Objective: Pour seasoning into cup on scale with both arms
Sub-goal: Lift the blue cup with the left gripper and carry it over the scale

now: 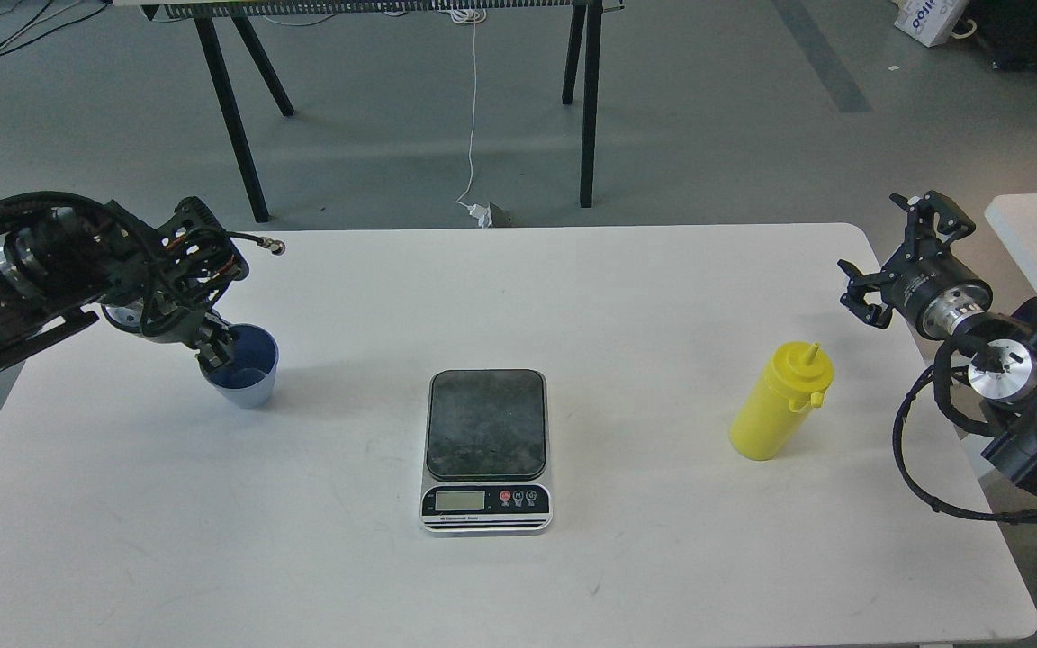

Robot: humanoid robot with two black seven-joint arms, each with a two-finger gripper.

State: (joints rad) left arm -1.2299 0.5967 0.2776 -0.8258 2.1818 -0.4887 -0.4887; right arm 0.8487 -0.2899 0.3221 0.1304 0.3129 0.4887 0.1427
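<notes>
Left gripper [215, 349] at rim of cup [246, 367], far left on tabletop [644, 558]; closure cannot tell. Right gripper [888, 261] spread, empty, near seasoning [780, 402]. Scale [486, 447] bare, centre. Grip rim firmly, lift straight, set cup mid-plate

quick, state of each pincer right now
left pincer: at the rim of the cup, open or shut cannot be told
right pincer: open, holding nothing, apart from the seasoning

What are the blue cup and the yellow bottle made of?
The cup looks like thin plastic: light blue, slightly see-through near its base. The yellow bottle seems to be soft, matte plastic, one even color with a molded pointed nozzle.
</notes>
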